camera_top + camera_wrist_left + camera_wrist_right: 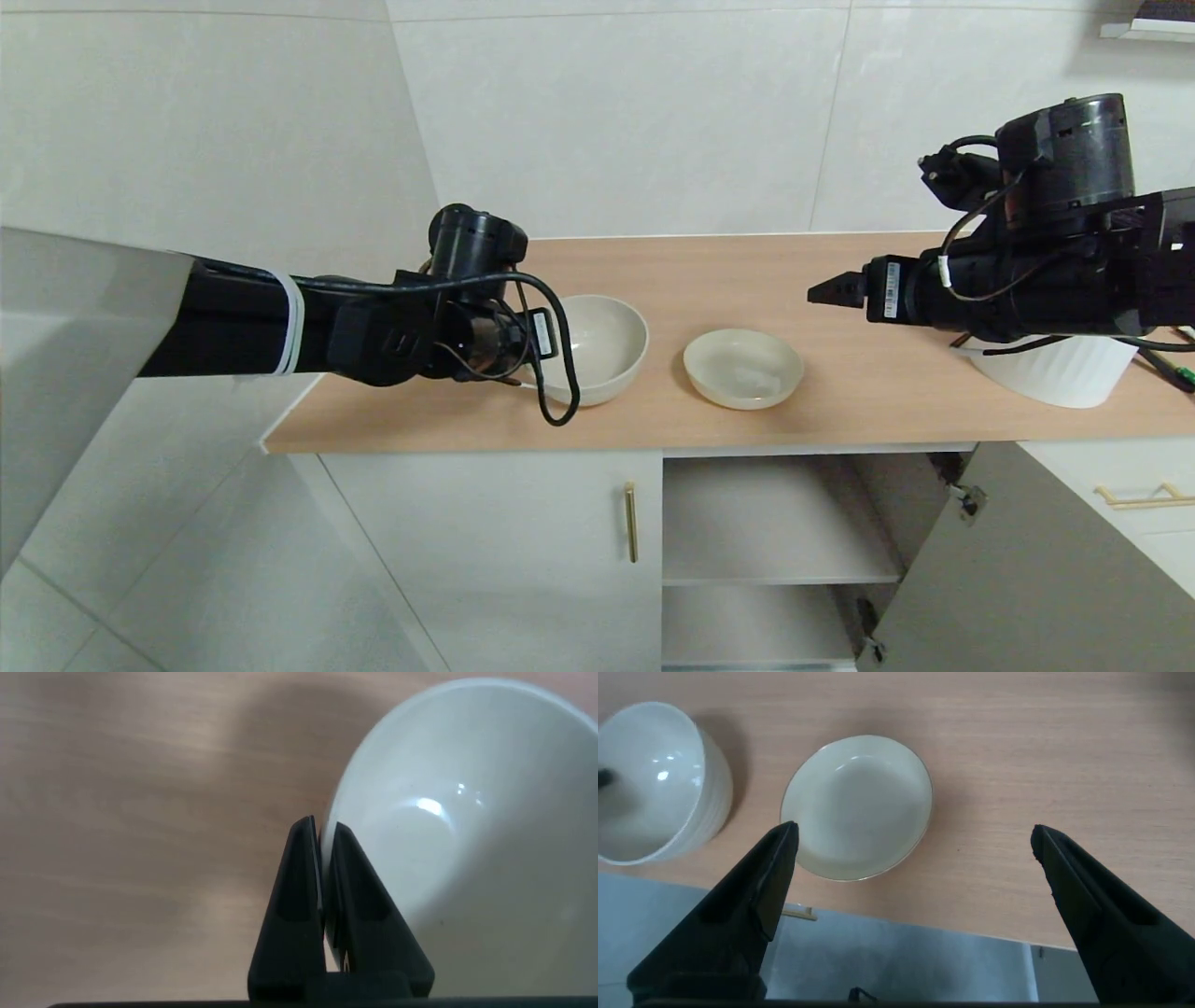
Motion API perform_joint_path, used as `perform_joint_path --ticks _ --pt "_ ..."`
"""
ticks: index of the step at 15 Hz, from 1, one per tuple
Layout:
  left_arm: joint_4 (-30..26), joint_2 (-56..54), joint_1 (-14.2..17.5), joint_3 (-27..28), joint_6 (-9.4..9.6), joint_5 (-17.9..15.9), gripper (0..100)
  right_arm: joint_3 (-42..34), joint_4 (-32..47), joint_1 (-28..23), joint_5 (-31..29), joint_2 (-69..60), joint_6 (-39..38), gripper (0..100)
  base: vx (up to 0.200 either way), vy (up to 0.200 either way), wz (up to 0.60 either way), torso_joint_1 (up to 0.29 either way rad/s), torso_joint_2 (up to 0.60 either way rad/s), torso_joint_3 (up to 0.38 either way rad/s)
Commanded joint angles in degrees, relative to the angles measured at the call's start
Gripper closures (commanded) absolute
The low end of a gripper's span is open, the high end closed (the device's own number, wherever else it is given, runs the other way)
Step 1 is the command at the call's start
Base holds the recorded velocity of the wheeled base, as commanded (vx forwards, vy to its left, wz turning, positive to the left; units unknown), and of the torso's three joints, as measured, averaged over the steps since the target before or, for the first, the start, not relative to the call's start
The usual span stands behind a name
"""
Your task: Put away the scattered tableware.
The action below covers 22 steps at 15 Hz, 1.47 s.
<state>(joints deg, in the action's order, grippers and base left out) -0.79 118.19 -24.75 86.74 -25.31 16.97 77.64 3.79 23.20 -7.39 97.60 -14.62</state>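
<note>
Closest in, the cabinet (pixel 523 551) under the tabletop (pixel 868 401) has its right door (pixel 1036 569) swung open, so you can see two shelves (pixel 775 523); the lower one is cut off at the frame edge. On the tabletop I count two bowls in the middle plus one ribbed white container (pixel 1060 378) off to the right. That container is mostly hidden behind the right arm, so I can't tell what's in it. A green-tipped thing (pixel 1182 377) next to it is cut off, no idea what it is. The deep bowl (pixel 602 347) sits left of the shallow bowl (pixel 744 368), near but not touching, and both show only plain glossy insides. The left end effector (pixel 324 826) has its fingers squeezed almost together over the deep bowl's rim, one inside and one outside, clamping it. The right end effector (pixel 912 831) is spread wide open and hangs above the tabletop just by the shallow bowl. Tiled wall (pixel 653 112) behind.
</note>
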Motion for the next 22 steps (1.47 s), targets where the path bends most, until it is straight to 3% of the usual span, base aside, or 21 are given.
perform_joint_path --ticks 1,6,20,21,22 --pt "0.00 -2.26 -0.04 -0.34 0.00 0.08 100 0.05 -0.01 0.00 0.00 0.93 0.03 0 0.000 0.000 0.00 0.000 0.00 0.000" --pt "0.18 -17.11 -0.04 -7.20 -0.18 -0.53 100 3.66 0.08 0.00 -8.61 13.67 0.20 0 0.000 0.000 0.00 0.000 0.00 0.000" --pt "0.18 -19.40 -0.30 -8.43 0.00 -1.15 100 5.94 -3.26 0.00 -8.61 21.58 -0.32 0 0.000 0.000 0.00 0.000 0.00 0.000" --pt "0.18 -19.49 -0.30 -8.43 0.00 -1.15 100 5.94 -3.97 0.09 -8.52 21.58 -0.32 100 0.000 0.000 0.00 0.000 0.00 0.000" --pt "0.18 -19.49 -0.30 -8.51 0.00 -1.15 100 5.94 -4.41 0.09 -8.52 21.58 -0.50 100 0.000 0.000 0.00 0.000 0.00 0.000"
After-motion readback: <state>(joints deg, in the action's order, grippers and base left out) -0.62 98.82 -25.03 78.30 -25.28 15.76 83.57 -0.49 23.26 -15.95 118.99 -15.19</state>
